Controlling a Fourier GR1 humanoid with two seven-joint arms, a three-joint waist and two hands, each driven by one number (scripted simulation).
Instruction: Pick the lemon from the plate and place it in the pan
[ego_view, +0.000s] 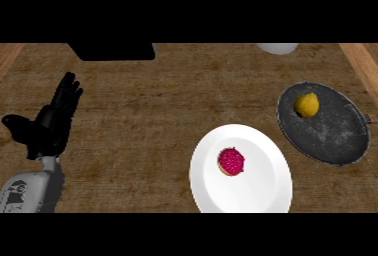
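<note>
From the head view I saw the lemon (307, 104) lying in the pan (334, 142), in its far part, near the counter's (148, 110) right edge. Just left of the pan sat the white plate (251, 187), toward the near edge, with a round red-topped item (231, 161) on it. My left hand (46, 125) rested by the left edge, fingers straight and spread, pointing up, holding nothing. A black block (114, 51) and a white object (277, 48) stood at the far edge.
</note>
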